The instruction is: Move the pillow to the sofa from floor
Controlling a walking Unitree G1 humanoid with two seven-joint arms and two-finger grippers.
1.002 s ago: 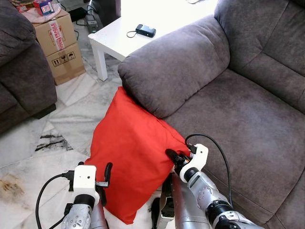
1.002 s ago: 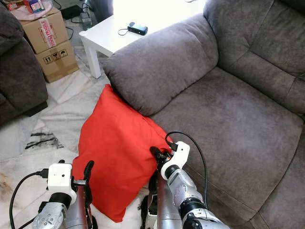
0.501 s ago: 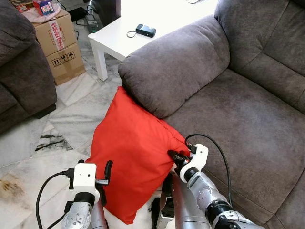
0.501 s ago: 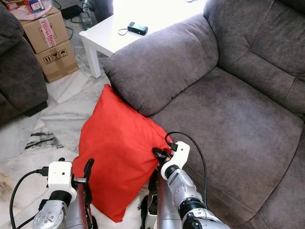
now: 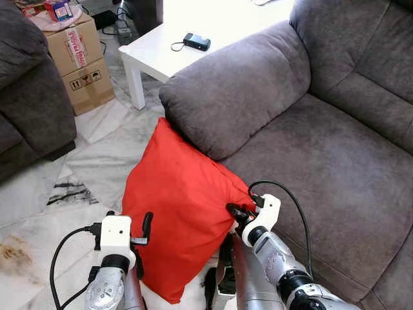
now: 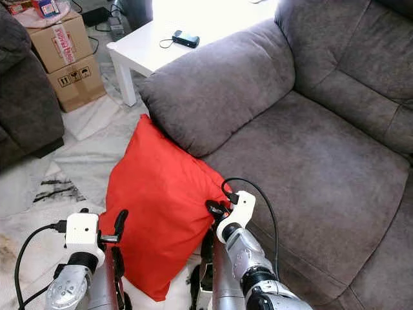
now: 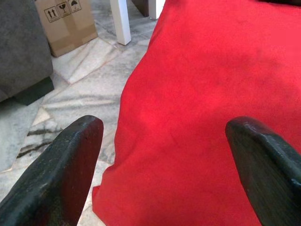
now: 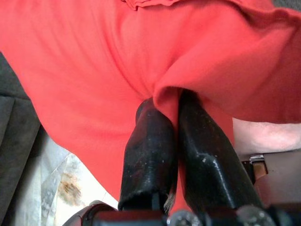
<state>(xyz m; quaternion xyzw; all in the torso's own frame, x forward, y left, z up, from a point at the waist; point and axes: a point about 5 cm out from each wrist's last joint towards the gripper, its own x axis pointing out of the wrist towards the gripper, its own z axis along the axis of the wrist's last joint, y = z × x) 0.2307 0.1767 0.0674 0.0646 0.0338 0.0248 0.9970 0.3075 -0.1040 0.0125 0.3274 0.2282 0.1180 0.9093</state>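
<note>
Right wrist view is showing you the right hand (image 8: 164, 155) pinching a fold of the red pillow (image 5: 181, 213) between its two black fingers, closed tight on the cloth near the edge. In the left eye view, the pillow is standing on the marble floor (image 5: 45, 194) and leaning against the front of the grey sofa (image 5: 322, 148), just under the armrest. The right hand is holding it at the side nearest the seat.

Your left hand (image 5: 143, 236) is waiting just beside the pillow's other edge, its fingers spread wide apart and gripping nothing; the left wrist view is showing the red cloth between them.

I think the risk is in the small grip. You are holding only a thin fold, so if you are lifting with this hand alone, the soft cloth can slide out and the pillow can fall back to the floor. The armrest is also hanging over the pillow's top corner, so lifting straight up may catch it there. Bringing the left hand onto the pillow first looks safer to me. The white side table (image 5: 193, 26) is standing well apart and is not in the way.
</note>
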